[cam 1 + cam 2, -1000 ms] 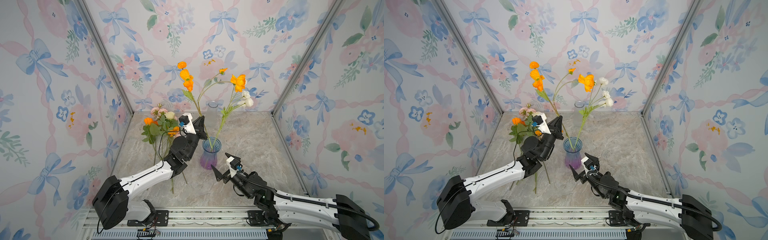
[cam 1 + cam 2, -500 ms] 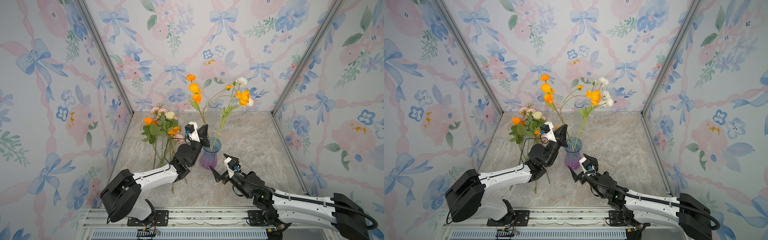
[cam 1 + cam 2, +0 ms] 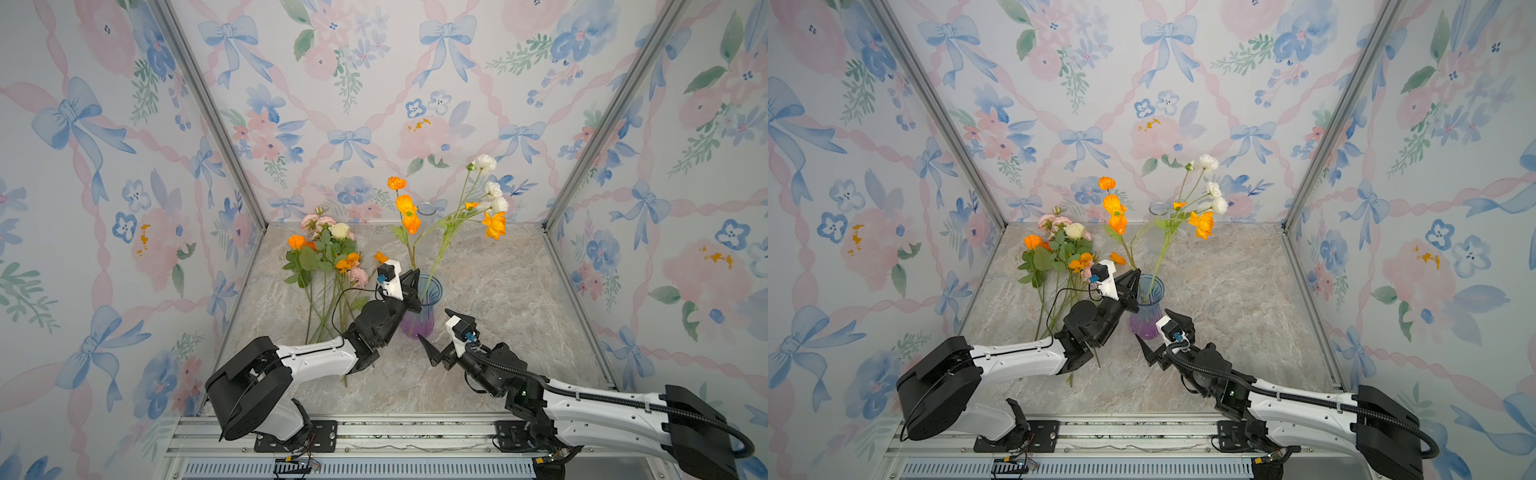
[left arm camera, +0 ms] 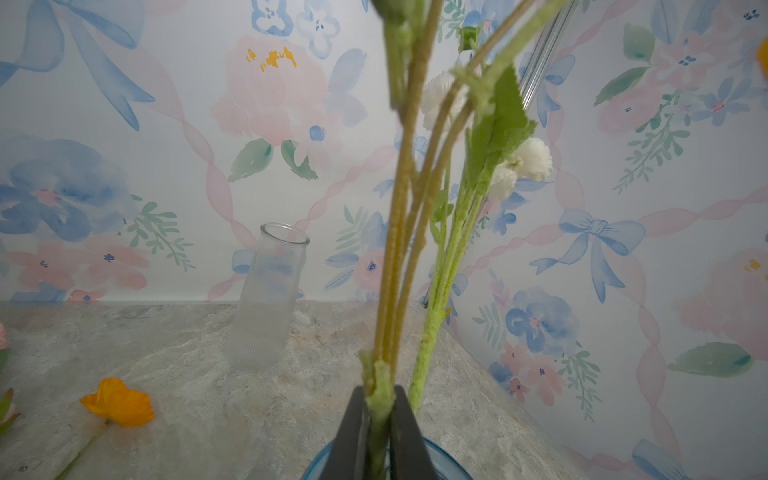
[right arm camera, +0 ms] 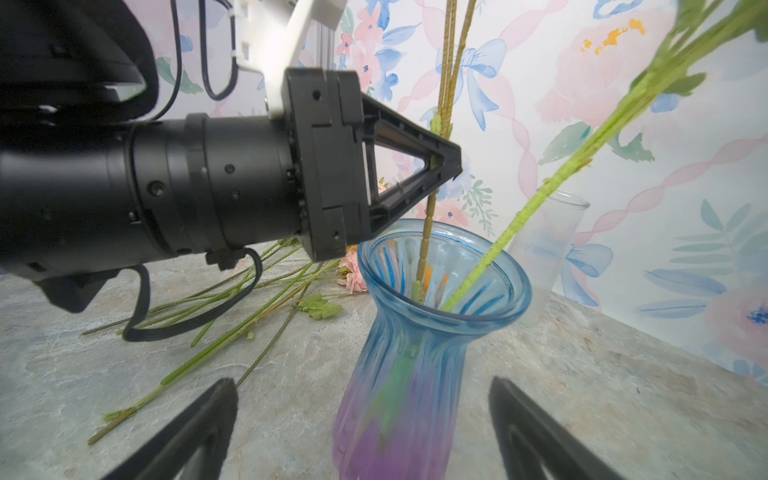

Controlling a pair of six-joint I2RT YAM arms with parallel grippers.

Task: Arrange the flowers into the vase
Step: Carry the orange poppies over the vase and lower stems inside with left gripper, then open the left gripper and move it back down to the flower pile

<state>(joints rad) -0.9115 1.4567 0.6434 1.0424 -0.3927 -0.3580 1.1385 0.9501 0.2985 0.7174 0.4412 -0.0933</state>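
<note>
Grips orange poppy stem (image 5: 428,232) in left gripper (image 5: 446,160) jaws, near upright: blooms above, cut end below in blue-purple vase (image 5: 415,353). Holds right gripper (image 5: 363,380) jaws wide, empty.

Vase (image 4: 445,462) mostly below the left wrist view's edge.

2 stems (image 4: 428,349) fill vase (image 3: 419,322), flowers (image 3: 324,257) left, right tabletop (image 3: 519,291) seemingly bare
</note>
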